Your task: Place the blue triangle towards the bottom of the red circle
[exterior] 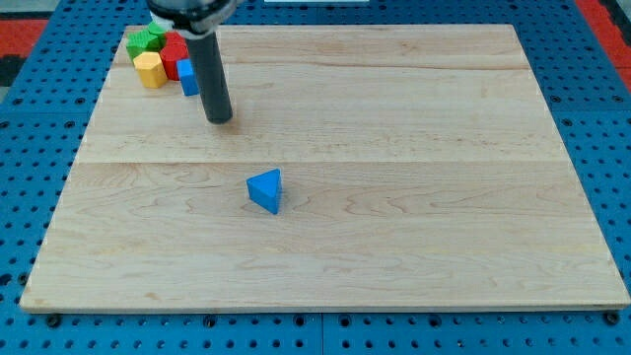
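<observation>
My tip rests on the pale, grained wooden worktop, no jaws present, well above-left of the smooth blue triangle.

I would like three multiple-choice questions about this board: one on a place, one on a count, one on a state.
1. Where is the blue triangle?
A. near the board's middle
B. top right corner
C. off the board

2. How many blue blocks show?
A. one
B. two
C. four

3. Is my tip touching the triangle?
A. yes
B. no, well apart
C. hidden

Answers:
1 A, it lies alone near the middle.
2 B, the triangle and a blue block in the top-left cluster.
3 B, bare wood separates them.
</observation>
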